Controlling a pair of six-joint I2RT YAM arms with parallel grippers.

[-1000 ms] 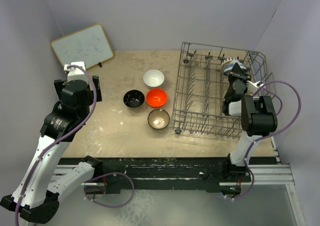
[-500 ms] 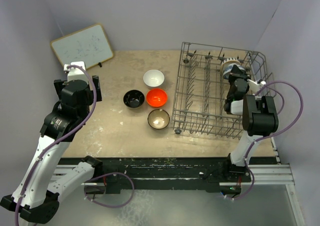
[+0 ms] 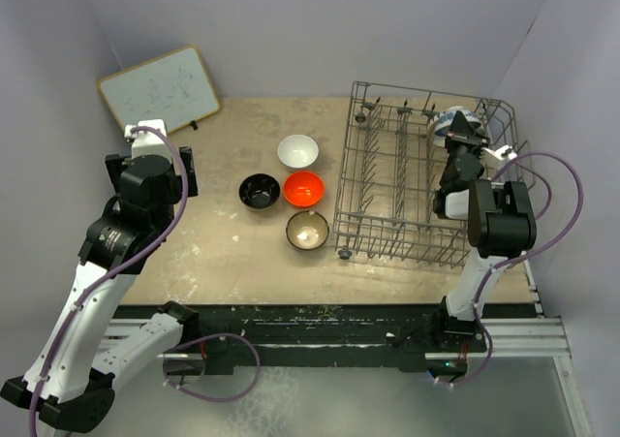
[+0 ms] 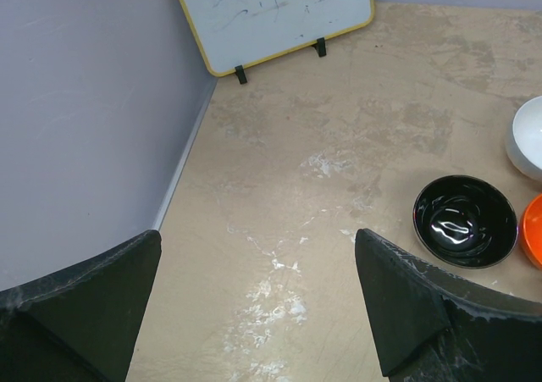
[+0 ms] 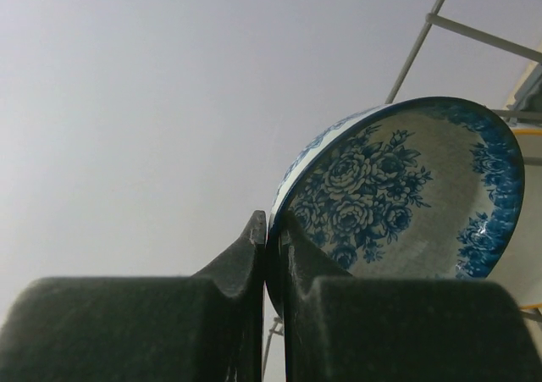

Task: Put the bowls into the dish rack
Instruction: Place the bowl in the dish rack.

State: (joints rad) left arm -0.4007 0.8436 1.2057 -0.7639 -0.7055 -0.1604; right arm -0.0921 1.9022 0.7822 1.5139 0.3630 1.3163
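From above, the dish rack (image 3: 387, 226) sits on the bench (image 3: 223, 253). At the rack's far right corner, the right fingers (image 3: 462, 133) hold the blue-and-white bowl (image 3: 446, 121). I cannot tell if the bowl rests on the wires. Four bowls sit on the bench just left of the rack: the white bowl (image 3: 297, 151), the black bowl (image 3: 260, 191), the orange-red bowl (image 3: 303, 188) and the brown bowl (image 3: 307, 230). The left fingers (image 3: 145, 130) are far to the left of the rack, near the whiteboard (image 3: 160, 90). From the left wrist, the left fingers are wide apart, with only bare bench between them. From the right wrist, the right fingers are clamped on the rim of the blue-and-white bowl, which is tipped up on its edge. Rack wires show behind it.
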